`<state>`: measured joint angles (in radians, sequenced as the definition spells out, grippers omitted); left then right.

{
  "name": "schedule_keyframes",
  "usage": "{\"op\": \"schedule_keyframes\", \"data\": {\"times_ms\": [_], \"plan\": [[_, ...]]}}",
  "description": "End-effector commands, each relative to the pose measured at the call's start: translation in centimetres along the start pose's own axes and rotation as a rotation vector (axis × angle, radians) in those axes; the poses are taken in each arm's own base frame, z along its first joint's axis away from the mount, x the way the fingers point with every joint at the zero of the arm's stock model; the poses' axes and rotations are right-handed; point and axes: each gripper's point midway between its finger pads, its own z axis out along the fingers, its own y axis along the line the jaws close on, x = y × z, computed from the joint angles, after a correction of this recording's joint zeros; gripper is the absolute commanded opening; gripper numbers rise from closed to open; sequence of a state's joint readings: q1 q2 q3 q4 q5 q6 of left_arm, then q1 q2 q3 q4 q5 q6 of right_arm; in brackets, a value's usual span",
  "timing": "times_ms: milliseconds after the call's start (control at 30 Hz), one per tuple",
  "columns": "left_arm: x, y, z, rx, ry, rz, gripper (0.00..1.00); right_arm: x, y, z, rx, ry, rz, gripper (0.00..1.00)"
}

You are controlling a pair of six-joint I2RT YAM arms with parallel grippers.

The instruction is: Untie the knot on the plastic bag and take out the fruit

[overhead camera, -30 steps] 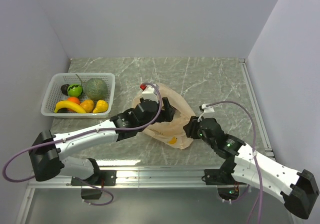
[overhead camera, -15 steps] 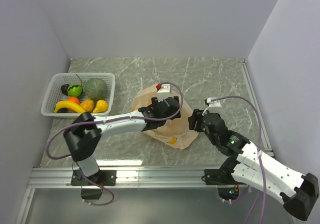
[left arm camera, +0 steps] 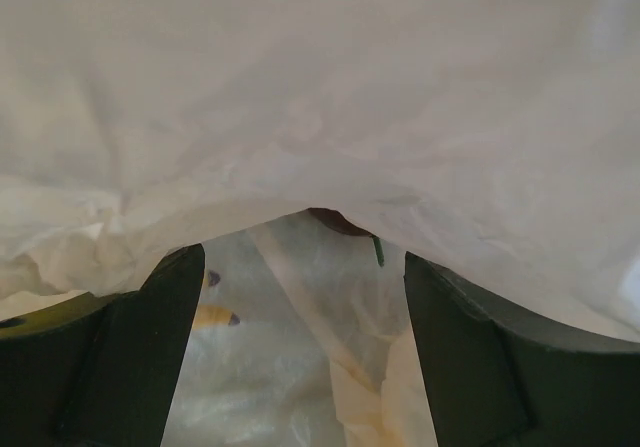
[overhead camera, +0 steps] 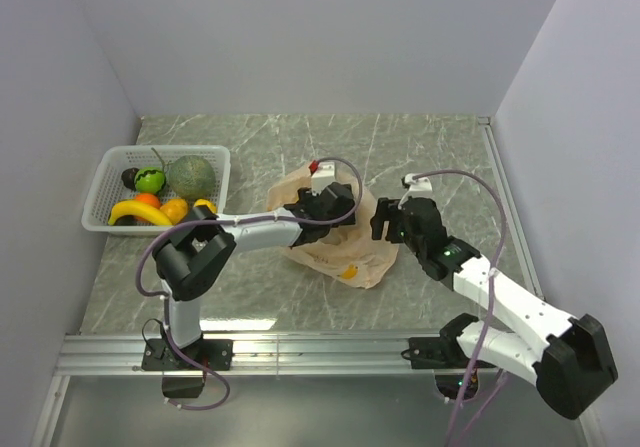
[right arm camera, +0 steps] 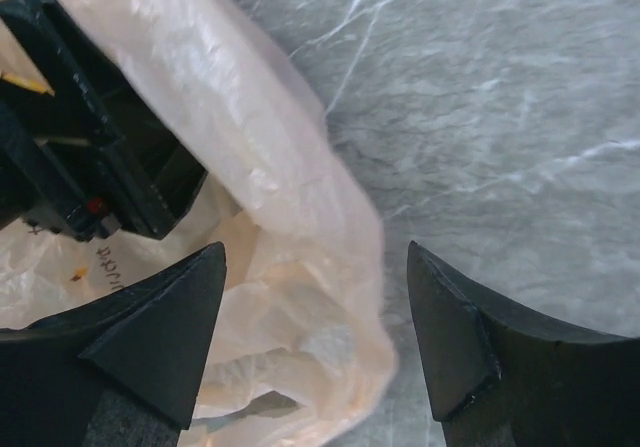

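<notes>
Lying crumpled on the marble worktop [overhead camera: 430, 157], the plastic bag [overhead camera: 325, 255] spreads beneath and between the two claws. Its nearest end sits just left of the right claw [overhead camera: 382, 225] and closer to the arm bases. A small yellow fruit [overhead camera: 350, 272] is printed on the film there.

The right claw is released. In its wrist view the two fingers [right arm camera: 160, 337] stand well apart, and the bag's right edge runs loosely through the gap, not pinched.

Just left of it and a little farther out, the left claw [overhead camera: 338, 215] pushes into the bag's upper folds. It too is released, with its fingers [left arm camera: 150, 357] spread wide. A sheet of film drapes across above the tips. Beyond them, deeper inside the bag, lie a small yellow piece with a dark tip [left arm camera: 215, 315] and a dark rounded thing with a green stem [left arm camera: 340, 223]. I cannot tell what either one is.

Well to the left of the left claw stands a white basket [overhead camera: 165, 150]. Along its near side it holds a banana [overhead camera: 140, 214], an orange [overhead camera: 148, 200] and two plump yellow pieces [overhead camera: 176, 210]. Farther back are a small dark fruit [overhead camera: 130, 177], a bright green fruit [overhead camera: 150, 180] and a grey-green melon [overhead camera: 190, 177].
</notes>
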<state>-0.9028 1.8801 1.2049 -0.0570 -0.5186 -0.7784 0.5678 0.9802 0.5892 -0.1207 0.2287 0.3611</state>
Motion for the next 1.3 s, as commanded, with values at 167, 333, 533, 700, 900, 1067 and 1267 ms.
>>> {"op": "schedule_keyframes", "data": {"times_ms": [167,333,533,700,900,1067,1267], "plan": [[-3.3,-2.6,1.5,0.1,-0.093,-0.018,0.86,-2.5,1.5,4.0,-0.068,-0.077,0.058,0.74],[-3.6,-2.5,1.6,0.117,-0.104,-0.014,0.86,-1.9,-1.1,6.7,0.028,-0.062,0.124,0.6],[-3.2,-2.4,1.5,0.138,-0.1,-0.001,0.86,-1.7,1.0,5.9,-0.096,-0.032,0.106,0.0],[-3.4,-2.4,1.2,0.16,-0.13,0.005,0.87,-1.2,3.0,1.6,-0.215,-0.039,0.195,0.0],[-3.4,-2.6,1.4,0.177,-0.145,0.026,0.87,0.6,4.6,-1.4,-0.245,-0.014,0.26,0.0],[-3.0,-3.1,2.3,0.183,-0.129,0.04,0.86,2.0,4.4,-0.9,-0.235,0.015,0.274,0.0],[-0.8,-3.8,3.6,0.204,-0.063,0.078,0.84,3.6,3.6,-0.1,-0.202,0.025,0.304,0.0]]}}
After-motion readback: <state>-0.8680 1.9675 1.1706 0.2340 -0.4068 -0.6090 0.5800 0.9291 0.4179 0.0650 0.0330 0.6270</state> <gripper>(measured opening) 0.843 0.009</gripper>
